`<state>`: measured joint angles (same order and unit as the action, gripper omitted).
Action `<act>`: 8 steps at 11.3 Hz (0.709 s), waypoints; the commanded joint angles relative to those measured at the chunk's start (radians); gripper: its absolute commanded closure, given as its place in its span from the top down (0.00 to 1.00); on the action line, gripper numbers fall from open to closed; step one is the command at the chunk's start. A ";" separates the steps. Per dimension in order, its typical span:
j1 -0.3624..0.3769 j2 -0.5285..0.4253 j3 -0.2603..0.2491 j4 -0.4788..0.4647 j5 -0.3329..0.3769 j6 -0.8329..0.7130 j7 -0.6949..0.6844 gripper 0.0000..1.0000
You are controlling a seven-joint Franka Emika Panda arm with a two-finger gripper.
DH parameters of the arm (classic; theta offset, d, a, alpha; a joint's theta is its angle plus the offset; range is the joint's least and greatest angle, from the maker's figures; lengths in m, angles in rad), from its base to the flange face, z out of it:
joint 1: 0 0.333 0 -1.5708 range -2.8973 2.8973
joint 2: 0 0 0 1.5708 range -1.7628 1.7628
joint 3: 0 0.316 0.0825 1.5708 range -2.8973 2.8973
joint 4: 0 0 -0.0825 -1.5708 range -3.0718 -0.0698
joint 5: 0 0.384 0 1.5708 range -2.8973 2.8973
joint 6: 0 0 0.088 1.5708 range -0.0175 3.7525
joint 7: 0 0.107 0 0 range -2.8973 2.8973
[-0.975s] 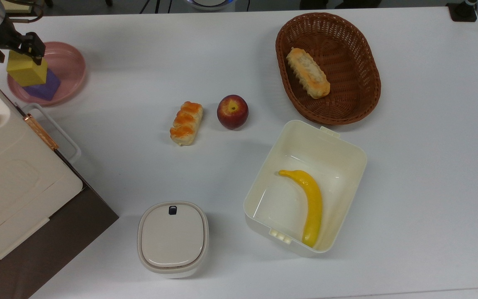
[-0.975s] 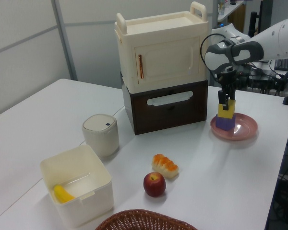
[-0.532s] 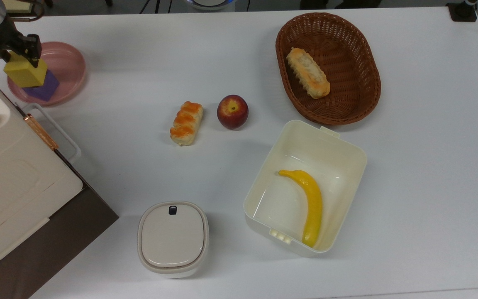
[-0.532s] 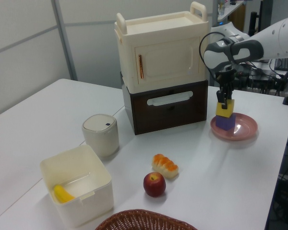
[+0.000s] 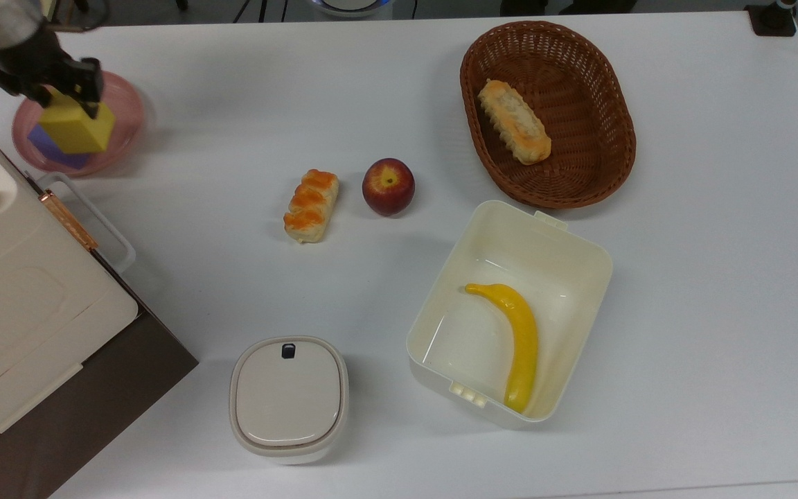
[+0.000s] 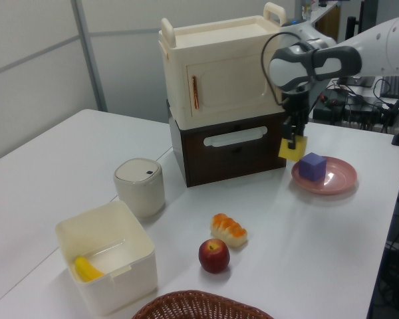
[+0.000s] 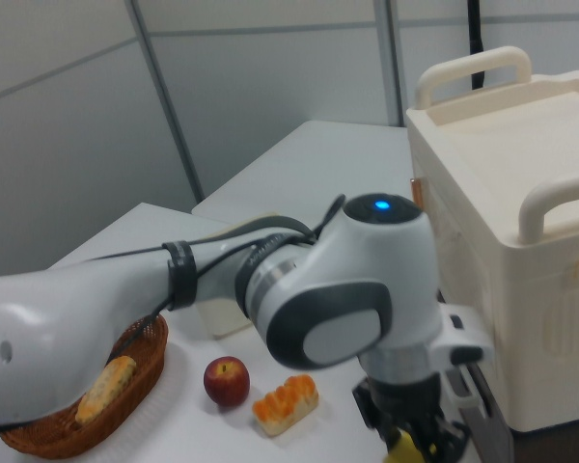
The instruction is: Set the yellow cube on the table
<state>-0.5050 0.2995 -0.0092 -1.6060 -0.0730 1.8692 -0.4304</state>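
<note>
we have the gripper [image 6: 292,138] clamped on the yellow cube [image 6: 292,148] — carry it clear of the pink plate [image 6: 339,179] below, then lower onto bare table [image 6: 279,206]

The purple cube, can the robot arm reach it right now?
Probably not yet: the end effector is shut on the yellow cube. The purple cube sits uncovered on the plate close by.

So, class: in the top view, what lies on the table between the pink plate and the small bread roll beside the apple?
Nothing. In the top view, the table is bare between the pink plate and the bread roll. The gripper holds the yellow cube above the plate's edge.
</note>
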 commanded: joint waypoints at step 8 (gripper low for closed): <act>0.259 -0.008 -0.009 -0.023 -0.008 -0.005 0.346 1.00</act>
<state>-0.2827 0.3227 -0.0033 -1.6138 -0.0739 1.8692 -0.1383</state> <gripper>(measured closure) 0.000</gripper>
